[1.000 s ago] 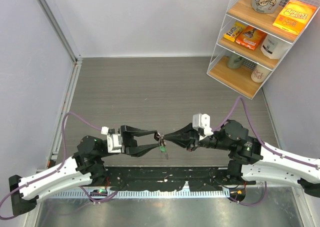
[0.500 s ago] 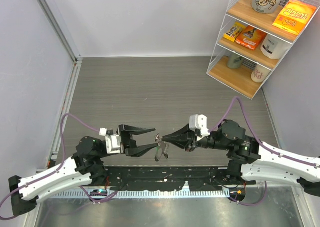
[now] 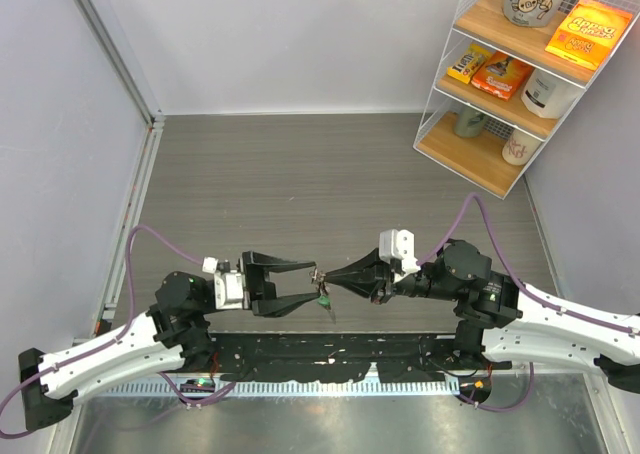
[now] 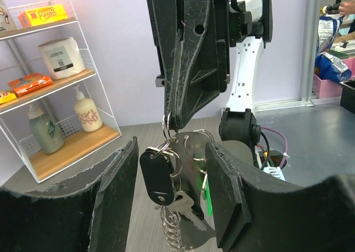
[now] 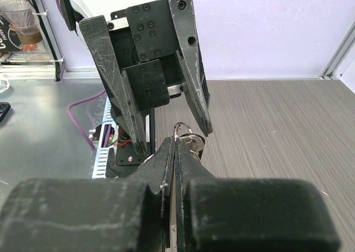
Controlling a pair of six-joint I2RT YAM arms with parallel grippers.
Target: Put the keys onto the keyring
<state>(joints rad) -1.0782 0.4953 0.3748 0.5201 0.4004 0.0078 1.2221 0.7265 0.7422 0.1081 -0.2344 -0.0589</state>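
My right gripper [image 3: 323, 277] is shut on the top of the keyring [image 3: 318, 273], a thin silvery loop, and holds it in the air over the table's near edge. A bunch hangs from it: a dark fob [image 4: 157, 174], a silver key [image 4: 194, 206], a wire coil [image 4: 172, 230] and a green piece [image 4: 208, 190]. My left gripper [image 3: 314, 282] is open, one finger on each side of the bunch and not touching it. In the right wrist view the shut fingertips [image 5: 170, 146] pinch the loop [image 5: 183, 128], facing the open left gripper [image 5: 166, 131].
A white wire shelf [image 3: 520, 74] with boxes, bottles and a mug stands at the back right. Grey wood-grain table [image 3: 300, 174] stretches behind the grippers. A metal rail with cables [image 3: 330, 359] runs along the near edge between the arm bases.
The right gripper shifted slightly left with the keyring, and the bunch swung beneath it. The left gripper drew back a little, then came forward around the bunch again, still open.
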